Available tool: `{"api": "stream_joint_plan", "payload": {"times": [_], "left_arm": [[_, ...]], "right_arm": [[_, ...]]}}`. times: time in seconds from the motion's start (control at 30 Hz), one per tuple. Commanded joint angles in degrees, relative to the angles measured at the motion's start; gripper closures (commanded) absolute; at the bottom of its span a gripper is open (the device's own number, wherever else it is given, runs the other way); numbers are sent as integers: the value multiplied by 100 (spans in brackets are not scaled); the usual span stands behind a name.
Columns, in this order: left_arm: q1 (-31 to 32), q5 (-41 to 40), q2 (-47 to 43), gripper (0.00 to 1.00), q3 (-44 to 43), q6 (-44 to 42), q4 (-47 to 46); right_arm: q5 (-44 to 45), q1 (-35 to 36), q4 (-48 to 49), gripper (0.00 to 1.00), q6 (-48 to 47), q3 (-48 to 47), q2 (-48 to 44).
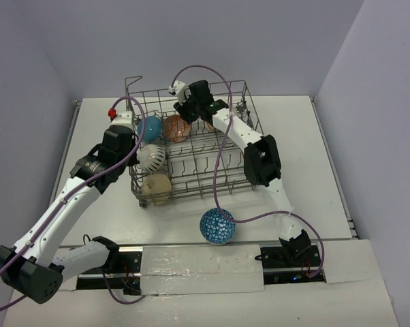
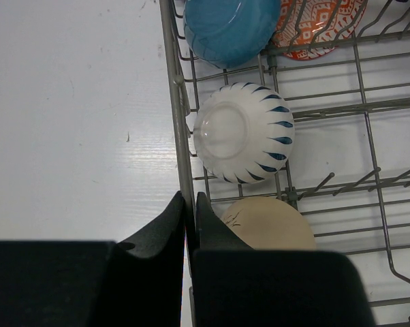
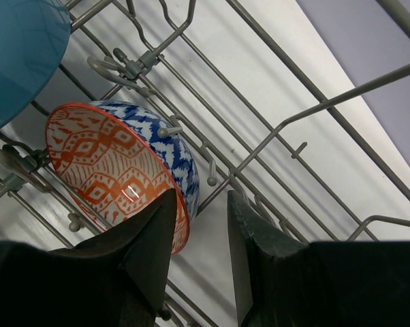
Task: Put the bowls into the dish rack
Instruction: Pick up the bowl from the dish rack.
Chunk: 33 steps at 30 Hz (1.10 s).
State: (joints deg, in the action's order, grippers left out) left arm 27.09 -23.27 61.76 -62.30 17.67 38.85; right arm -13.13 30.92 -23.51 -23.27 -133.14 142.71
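The grey wire dish rack holds a teal bowl, an orange-patterned bowl, a white bowl with blue stripes and a tan bowl. A blue patterned bowl sits on the table in front of the rack. My left gripper is shut on the rack's left rim wire, beside the tan bowl and the white bowl. My right gripper is inside the rack's far end, open. The orange bowl stands on edge among the tines, its rim just beside the left finger.
A rack wire frame crosses above the right gripper. The teal bowl leans close on the left of the right wrist view. Purple cables trail over the rack and table. Walls close in the table on three sides.
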Motion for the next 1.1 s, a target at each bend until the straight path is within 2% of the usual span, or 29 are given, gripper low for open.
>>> {"api": "stream_joint_plan", "payload": {"times": [0.0, 0.1, 0.13, 0.2, 0.23, 0.33, 0.37, 0.53, 0.63, 0.9, 1.07], "left_arm": [[262, 1185, 47, 100, 131, -185, 562], [253, 1088, 65, 98, 122, -168, 545], [261, 1035, 56, 89, 131, -150, 536], [262, 973, 47, 82, 139, -132, 518], [262, 921, 38, 74, 148, -124, 518], [262, 807, 38, 65, 157, -71, 474], [262, 771, 47, 64, 148, -53, 457], [262, 666, 100, 62, 157, -9, 352], [262, 622, 117, 62, 183, -1, 290], [253, 472, 196, 62, 245, 78, 114], [262, 323, 310, 62, 289, 236, -62]], "right_arm": [[91, -33, 66, 57, -46, -265, 90], [73, -33, 57, 57, -46, -256, 107], [65, -33, 48, 57, -38, -256, 116], [47, -33, 57, 58, -29, -247, 125], [38, -33, 57, 60, -20, -239, 125], [29, -33, 39, 74, -29, -195, 116], [38, -33, 22, 80, -29, -177, 99], [117, -33, 57, 89, -38, 33, -7], [161, -33, 109, 100, -55, 139, -77], [179, -24, 241, 100, -3, 507, -375], [187, -24, 575, 100, 76, 1000, -946]]}}
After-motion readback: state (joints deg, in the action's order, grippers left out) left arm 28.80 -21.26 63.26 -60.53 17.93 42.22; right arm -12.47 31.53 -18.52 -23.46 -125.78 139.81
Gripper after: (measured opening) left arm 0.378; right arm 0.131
